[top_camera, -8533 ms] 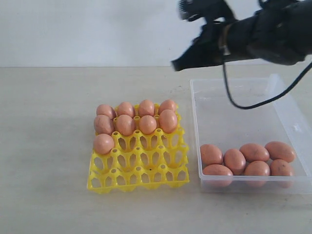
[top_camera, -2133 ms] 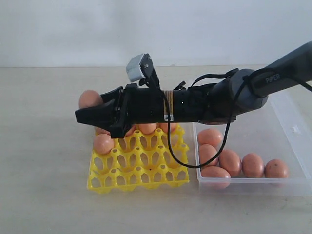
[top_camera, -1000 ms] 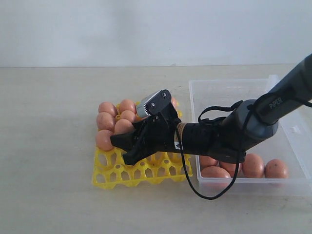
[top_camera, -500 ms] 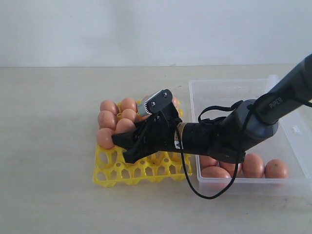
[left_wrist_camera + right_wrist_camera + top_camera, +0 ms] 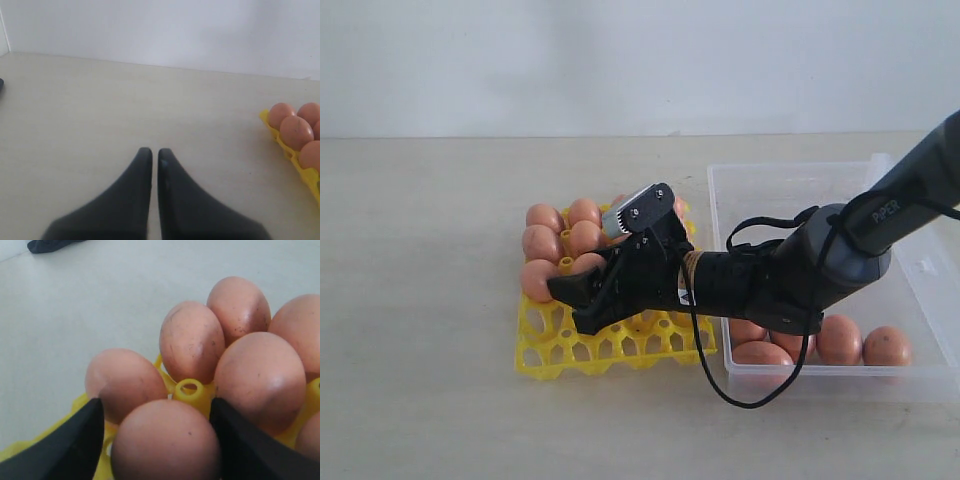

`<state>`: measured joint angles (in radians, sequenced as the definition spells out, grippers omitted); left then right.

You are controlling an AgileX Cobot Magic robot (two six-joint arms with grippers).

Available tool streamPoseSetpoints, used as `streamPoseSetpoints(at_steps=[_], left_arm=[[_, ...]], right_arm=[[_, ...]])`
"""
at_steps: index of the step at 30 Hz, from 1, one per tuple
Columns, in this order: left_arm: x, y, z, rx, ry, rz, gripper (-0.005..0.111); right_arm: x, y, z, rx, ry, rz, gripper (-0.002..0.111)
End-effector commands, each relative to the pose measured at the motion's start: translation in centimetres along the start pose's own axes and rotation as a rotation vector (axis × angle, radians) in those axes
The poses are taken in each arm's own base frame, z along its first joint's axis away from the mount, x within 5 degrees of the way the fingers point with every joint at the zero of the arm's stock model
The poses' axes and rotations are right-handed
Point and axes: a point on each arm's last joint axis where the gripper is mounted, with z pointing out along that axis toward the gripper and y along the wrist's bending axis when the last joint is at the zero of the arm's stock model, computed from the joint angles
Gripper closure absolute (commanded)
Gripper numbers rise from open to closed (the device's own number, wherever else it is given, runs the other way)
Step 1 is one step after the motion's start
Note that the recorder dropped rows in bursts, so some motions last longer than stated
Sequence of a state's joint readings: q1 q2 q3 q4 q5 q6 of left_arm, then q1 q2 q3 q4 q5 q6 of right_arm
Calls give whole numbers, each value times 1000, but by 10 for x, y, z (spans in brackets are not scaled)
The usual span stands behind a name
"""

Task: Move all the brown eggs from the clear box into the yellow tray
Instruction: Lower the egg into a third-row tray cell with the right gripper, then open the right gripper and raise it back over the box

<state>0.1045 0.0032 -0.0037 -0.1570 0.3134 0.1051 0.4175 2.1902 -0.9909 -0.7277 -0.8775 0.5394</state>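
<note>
- On the left of the table (image 5: 430, 350), bare top runs wide beyond the tray (image 5: 620, 345) and along its near edge.
- The tray's right edge lies just beside the left wall of the box (image 5: 800, 185), with a narrow gap between them. The tray sits a little askew to that wall.
- Eggs (image 5: 542, 242) fill the tray's far-left cups, and its near rows stand empty.
- In the box, more of them crowd along the near wall — the far half of its floor is bare.
- The right arm (image 5: 790, 275) reaches in from the right, low across the box's left wall and over the tray.
- The right gripper (image 5: 570, 305) sits at the tray's left side, fingers (image 5: 65, 445) spread wide on either side of one egg (image 5: 165, 445) seated in a cup, close against its neighbours.
- A sliver of yellow shows between that egg and one finger — at the other finger I cannot tell touch from a near miss.
- The left gripper (image 5: 151, 150) hangs over bare table, apart from the tray, fingers drawn together to a thin slit and holding nothing.
</note>
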Motion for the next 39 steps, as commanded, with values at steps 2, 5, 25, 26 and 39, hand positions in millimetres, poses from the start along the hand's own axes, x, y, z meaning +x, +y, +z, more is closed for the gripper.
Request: streamPoseSetpoints(at_steps=[2,5,25,26,39], left_arm=[[1,0,0,-3,-1,3,103],[1,0,0,-3,-1,3,103],[1,0,0,-3,-1,3,103],[1,0,0,-3,-1,3,103],[1,0,0,-3,-1,3,103]], right_arm=[[-5,0,-2,-1,-19,-5,51],[-16,2,-5,-4,-46,-16,51],[-76,12,-27,42,-204,-101,52],[-85,15,-31,49,-215,-114,52],[-156,4,-153,656,146,-74,109]])
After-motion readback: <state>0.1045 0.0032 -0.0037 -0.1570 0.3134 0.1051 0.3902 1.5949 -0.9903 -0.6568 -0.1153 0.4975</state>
